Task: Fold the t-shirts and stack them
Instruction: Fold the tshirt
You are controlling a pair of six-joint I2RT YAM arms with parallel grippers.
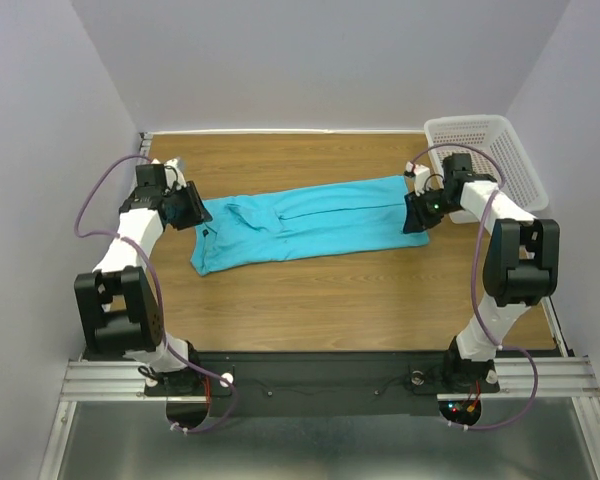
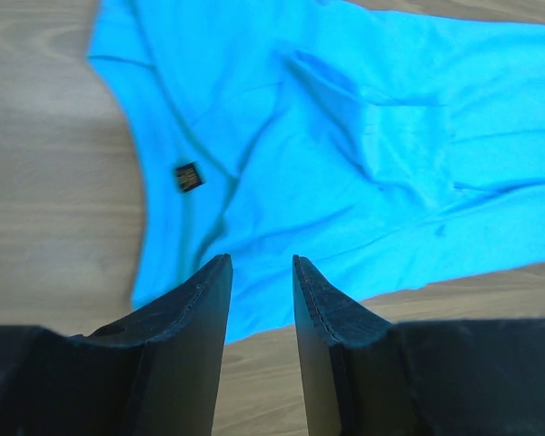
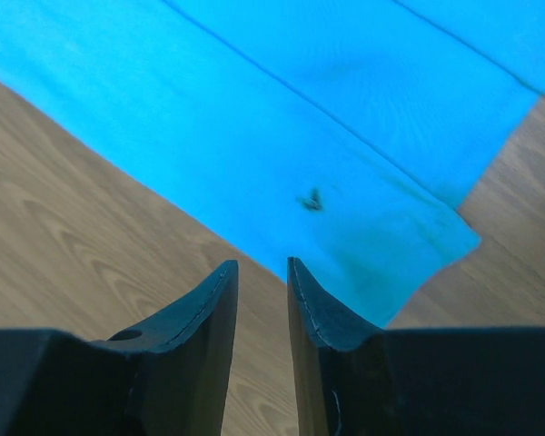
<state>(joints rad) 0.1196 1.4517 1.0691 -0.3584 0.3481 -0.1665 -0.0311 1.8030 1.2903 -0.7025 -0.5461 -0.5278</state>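
A wooden desk is shown from above. Across it a plain turquoise-blue cotton t-shirt is laid out as a long, narrow strip, with the collar end at the left and the hem at the right. A white perforated plastic basket is set at the far right corner. The left claw is held spread by the collar end and the right claw spread by the hem corner; nothing is pinched by either. A small dark label is seen inside the neck. A crosswise fold is judged due: every layer should be pinched at the edge and lifted evenly.
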